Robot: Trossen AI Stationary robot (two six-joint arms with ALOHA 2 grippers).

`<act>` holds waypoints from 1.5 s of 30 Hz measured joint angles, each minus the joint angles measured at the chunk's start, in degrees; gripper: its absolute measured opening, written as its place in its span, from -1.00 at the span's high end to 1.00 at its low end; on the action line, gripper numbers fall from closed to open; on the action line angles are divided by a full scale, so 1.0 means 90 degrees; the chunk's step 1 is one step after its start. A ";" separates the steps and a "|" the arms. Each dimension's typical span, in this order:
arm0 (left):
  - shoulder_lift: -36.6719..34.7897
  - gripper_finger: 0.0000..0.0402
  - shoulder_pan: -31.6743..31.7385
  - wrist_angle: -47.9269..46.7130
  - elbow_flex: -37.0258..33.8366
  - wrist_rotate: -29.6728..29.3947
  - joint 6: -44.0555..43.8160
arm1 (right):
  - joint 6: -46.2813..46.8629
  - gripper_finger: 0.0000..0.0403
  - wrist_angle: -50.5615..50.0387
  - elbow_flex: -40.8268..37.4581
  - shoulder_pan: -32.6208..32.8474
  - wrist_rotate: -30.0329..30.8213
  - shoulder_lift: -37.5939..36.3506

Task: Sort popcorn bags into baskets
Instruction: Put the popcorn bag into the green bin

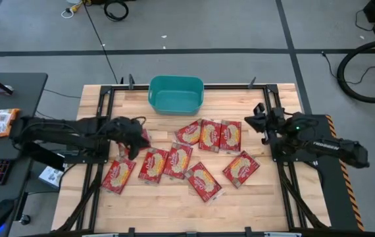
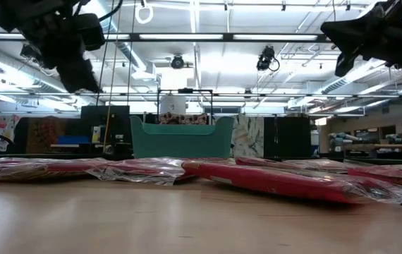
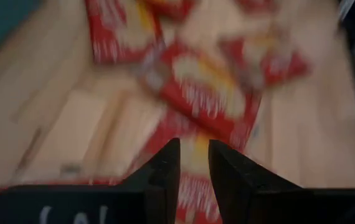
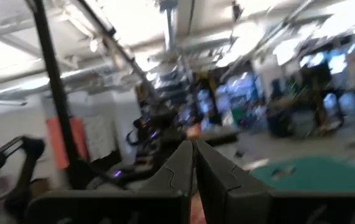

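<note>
High view: the popcorn bags (image 1: 194, 155) lie scattered across the middle of the counter (image 1: 168, 204), several overlapping at their edges, none lifted. The left tool (image 1: 135, 146) hangs above the counter just beside the bags on the left of the spread. Its fingers (image 3: 165, 167) stand close together with a narrow gap between them and nothing pinched. The right tool (image 1: 252, 120) waits near the right end of the upper row of bags, fingers pressed almost together, holding nothing.

Risks, as judged: the bags are flat, glossy and overlapped, so a descent onto an overlap could pinch two at once or drag a neighbour along. With so narrow a gap the left tool would need to spread before descending, or it will press on the film and slide off.

Farther off, the teal basket (image 1: 175, 93) sits at the far edge of the counter, well apart from the bags; nothing is visible inside it
</note>
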 joint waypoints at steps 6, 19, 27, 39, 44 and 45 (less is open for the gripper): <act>0.0585 0.49 -0.0449 -0.1275 0.0654 -0.0424 0.0259 | -0.0464 0.88 0.0185 0.0011 0.0650 -0.0023 0.1012; 0.2315 0.05 -0.1191 -0.2262 0.1137 -0.1760 -0.0170 | -0.2388 0.93 0.0267 0.1155 0.3425 0.2723 0.3405; 0.3279 0.04 -0.1195 -0.2922 0.1401 -0.1985 0.0073 | -0.2571 0.93 0.0199 0.1855 0.4032 0.3597 0.4755; 0.3995 0.04 -0.1221 -0.2856 0.1396 -0.2103 -0.0462 | -0.2785 0.93 0.0189 0.2026 0.3943 0.3828 0.5289; 0.4345 0.04 -0.1333 -0.2959 0.1399 -0.2167 -0.0812 | -0.2996 0.93 0.0284 0.2043 0.3762 0.3821 0.5334; 0.4396 0.04 -0.1373 -0.2962 0.1387 -0.2203 -0.0901 | -0.3020 0.93 0.0281 0.2052 0.3720 0.3823 0.5312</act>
